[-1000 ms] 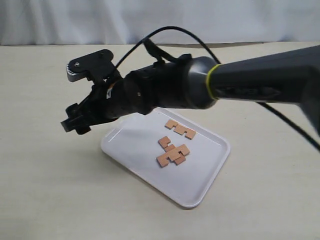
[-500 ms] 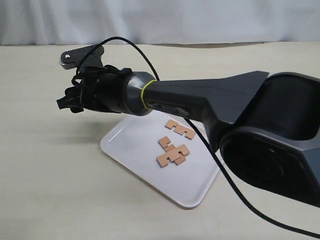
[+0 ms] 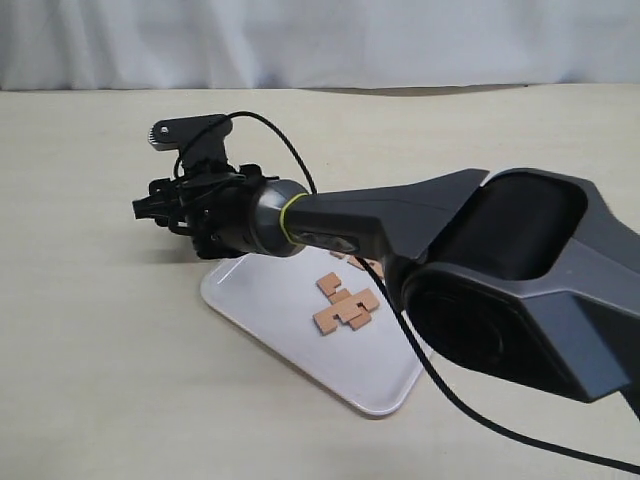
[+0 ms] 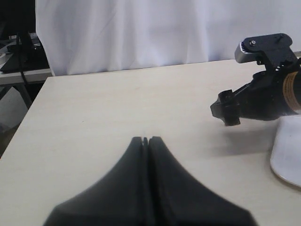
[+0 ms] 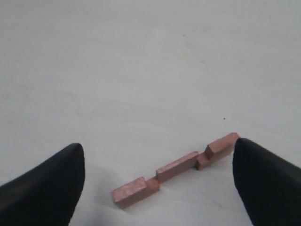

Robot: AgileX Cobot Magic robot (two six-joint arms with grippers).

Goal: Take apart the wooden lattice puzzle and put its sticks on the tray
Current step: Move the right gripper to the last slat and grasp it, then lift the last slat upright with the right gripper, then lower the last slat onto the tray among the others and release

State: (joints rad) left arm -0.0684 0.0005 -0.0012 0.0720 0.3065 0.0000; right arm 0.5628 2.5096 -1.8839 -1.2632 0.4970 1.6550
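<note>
The right arm (image 3: pixel 400 212) hides the tray's (image 3: pixel 258 305) far rim and part of the sticks (image 3: pixel 345 308) in the exterior view. The left wrist view crops the tray. One stick's (image 5: pixel 178 166) end meets a blurred finger (image 5: pixel 268 183).

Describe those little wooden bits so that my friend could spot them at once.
On the pale table lies a large white tray, with a long black arm reaching over it. Near the tray's middle sits a huddle of small flat sticks: reddish-brown with square notches, the only warm-coloured things among white plastic and black machinery.
</note>
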